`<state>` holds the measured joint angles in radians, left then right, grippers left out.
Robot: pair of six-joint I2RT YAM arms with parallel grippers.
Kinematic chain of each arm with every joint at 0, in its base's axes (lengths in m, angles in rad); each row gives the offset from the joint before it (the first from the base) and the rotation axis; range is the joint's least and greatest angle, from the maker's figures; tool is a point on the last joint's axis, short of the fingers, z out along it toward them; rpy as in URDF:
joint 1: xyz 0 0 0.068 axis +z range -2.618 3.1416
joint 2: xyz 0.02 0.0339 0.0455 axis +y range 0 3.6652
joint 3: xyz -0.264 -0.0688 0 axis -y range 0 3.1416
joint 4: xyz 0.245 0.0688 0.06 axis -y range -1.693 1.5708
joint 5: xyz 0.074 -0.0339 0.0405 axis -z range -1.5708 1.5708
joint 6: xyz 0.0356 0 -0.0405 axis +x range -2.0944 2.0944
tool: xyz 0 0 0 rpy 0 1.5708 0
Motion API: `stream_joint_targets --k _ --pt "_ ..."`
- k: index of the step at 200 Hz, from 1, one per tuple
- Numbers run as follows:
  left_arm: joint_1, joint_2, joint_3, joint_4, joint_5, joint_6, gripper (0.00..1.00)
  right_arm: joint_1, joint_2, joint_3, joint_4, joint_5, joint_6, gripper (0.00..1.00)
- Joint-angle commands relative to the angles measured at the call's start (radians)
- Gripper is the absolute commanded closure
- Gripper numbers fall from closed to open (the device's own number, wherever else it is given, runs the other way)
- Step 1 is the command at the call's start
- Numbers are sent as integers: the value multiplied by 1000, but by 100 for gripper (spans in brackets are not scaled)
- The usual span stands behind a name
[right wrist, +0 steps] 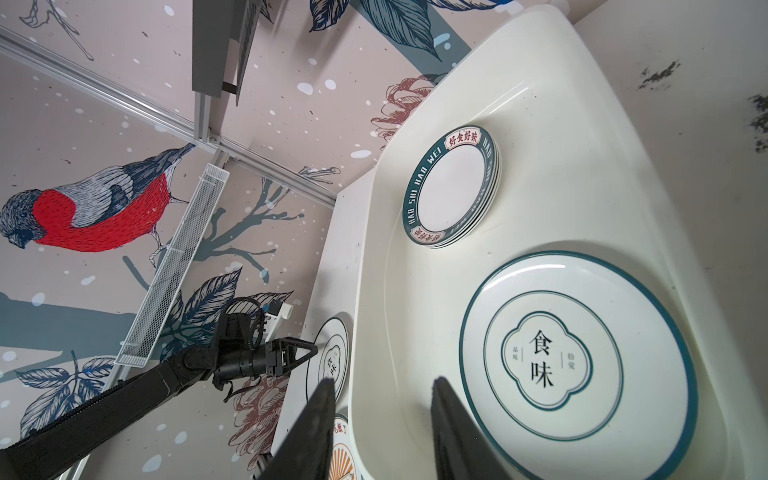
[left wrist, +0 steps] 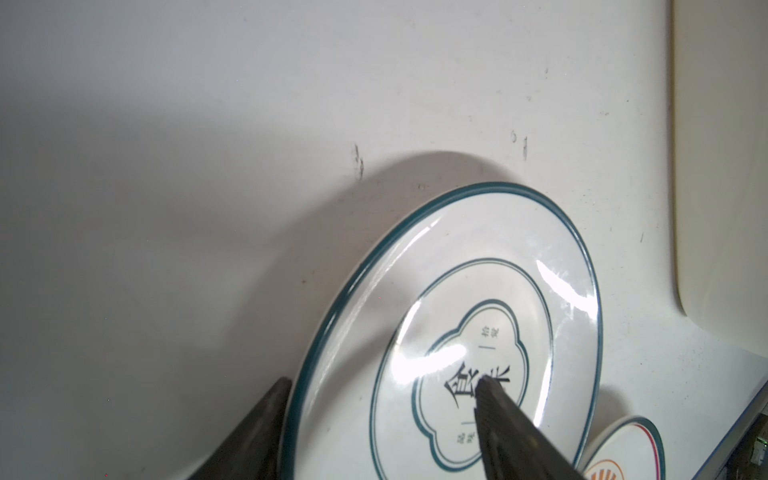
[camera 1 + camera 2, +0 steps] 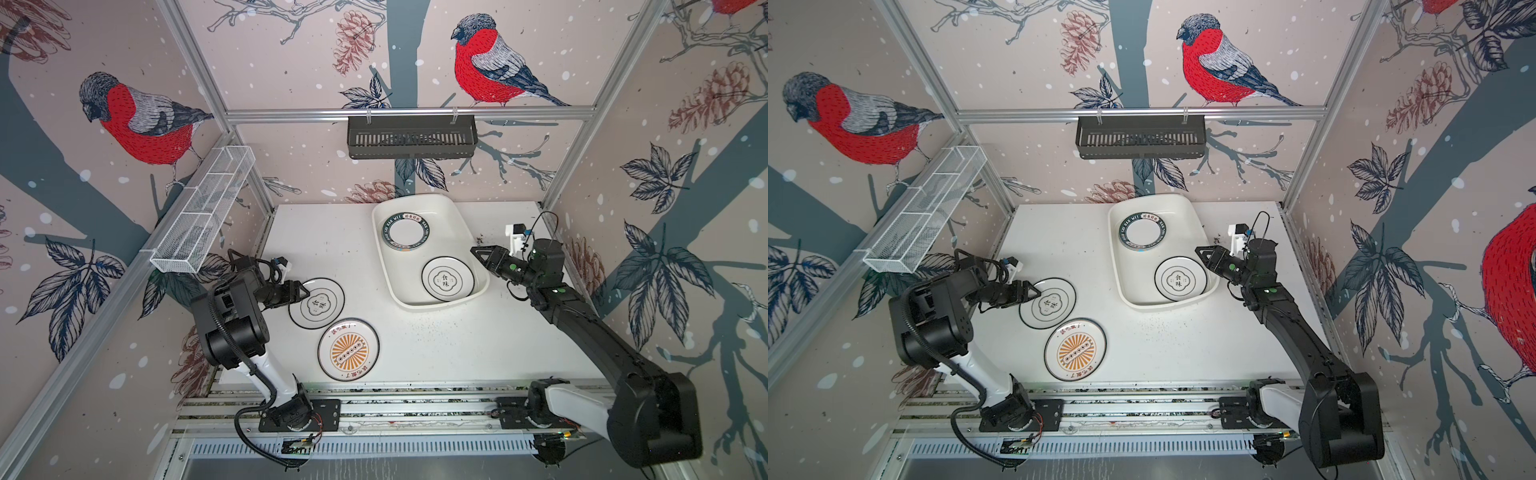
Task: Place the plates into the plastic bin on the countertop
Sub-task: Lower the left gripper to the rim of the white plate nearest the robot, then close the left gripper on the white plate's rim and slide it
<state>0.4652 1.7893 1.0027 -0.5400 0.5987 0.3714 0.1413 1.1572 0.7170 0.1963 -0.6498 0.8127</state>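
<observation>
Right arm point(image 3: 648, 399) is looming closest to the lens, its black elbow filling the lower right of both top views. Right gripper point(image 3: 478, 251) is hovering at the right-hand rim of the plastic bin point(image 3: 451, 232). Right wrist view: its fingers point(image 1: 316, 424) are standing apart with nothing between them, so it is open and carrying nothing.

Bin is sitting toward the back of the countertop point(image 3: 457, 345), slightly angled. Inside, a small stack of green-lettered plates point(image 3: 405, 232) is lying at the far end. One thin-rimmed plate point(image 3: 448, 277) with black characters is lying flat at the near end, apart from the stack.

Left gripper point(image 3: 305, 291) is reaching low over the left edge of a second thin-rimmed plate point(image 3: 326, 305). That plate is lying on the countertop to the left of the bin, apart from it. Left wrist view: one finger point(image 2: 511, 428) is hanging over the plate's printed centre and the other is sitting outside the rim. Jaws are standing spread with the rim between them, not clamped. Cannot tell whether either finger is touching the plate.

Sunburst plate point(image 3: 349, 350) is lying flat on the countertop just in front of that one, their rims nearly meeting.
</observation>
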Motion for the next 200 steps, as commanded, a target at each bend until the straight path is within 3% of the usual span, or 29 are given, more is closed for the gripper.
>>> stream_joint_targets --k 1,73,118,161,200 --pt "-6 24 -11 -16 -130 20 28 1 -1 -4 49 6 5 60" --pt "-5 -130 -11 -88 -276 198 13 2 -5 -14 60 7 6 60" --pt "-5 -304 -24 -144 -367 361 11 1 -6 -29 77 3 9 60" --pt "-8 -383 -11 -296 -369 560 12 3 2 -37 102 -2 19 60" --pt "-48 -469 -118 -242 -441 613 11 3 2 -41 109 -5 19 60"
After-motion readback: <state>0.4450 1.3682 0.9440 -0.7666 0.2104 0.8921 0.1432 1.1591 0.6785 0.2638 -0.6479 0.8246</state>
